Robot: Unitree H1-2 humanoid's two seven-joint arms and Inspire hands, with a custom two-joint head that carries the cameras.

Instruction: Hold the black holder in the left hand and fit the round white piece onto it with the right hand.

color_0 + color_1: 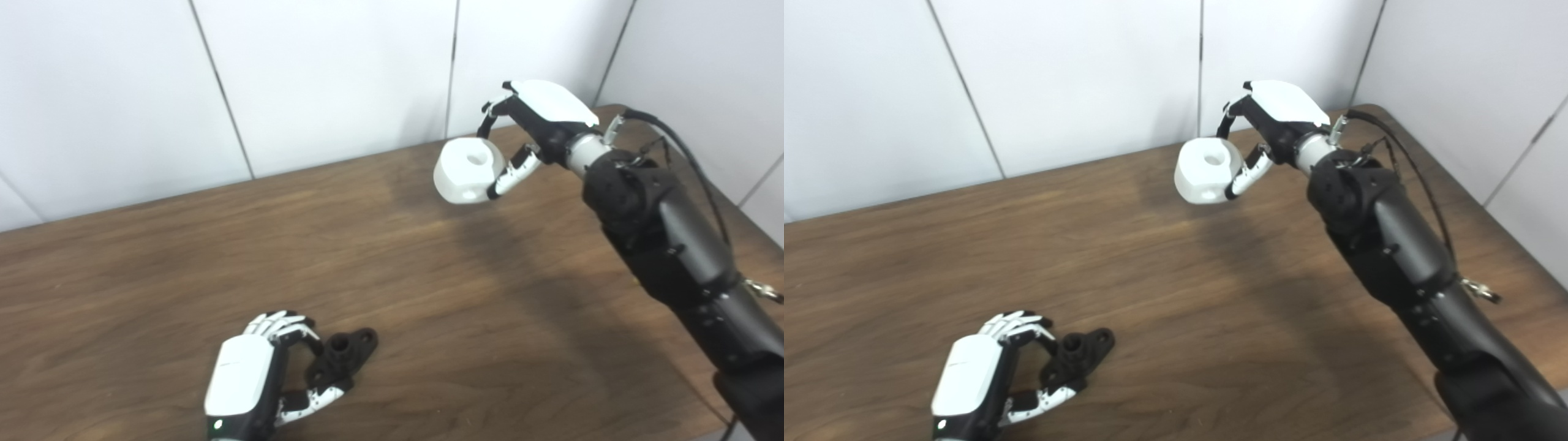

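Left hand sits at the lower left of the frame, low over the wooden table; its fingers are curled around the black holder, thumb below and the rest above, clamped on the near end of it; the holder's far end, with a mounting hole, sticks out toward the right of the hand; whether the holder rests on the table or is lifted just clear cannot be told. Right hand is at the upper right of the frame, raised above the table; its fingers are closed on the round white piece, thumb along the lower right side; the piece's top face, with a central hole, faces upward. The two hands are well apart.
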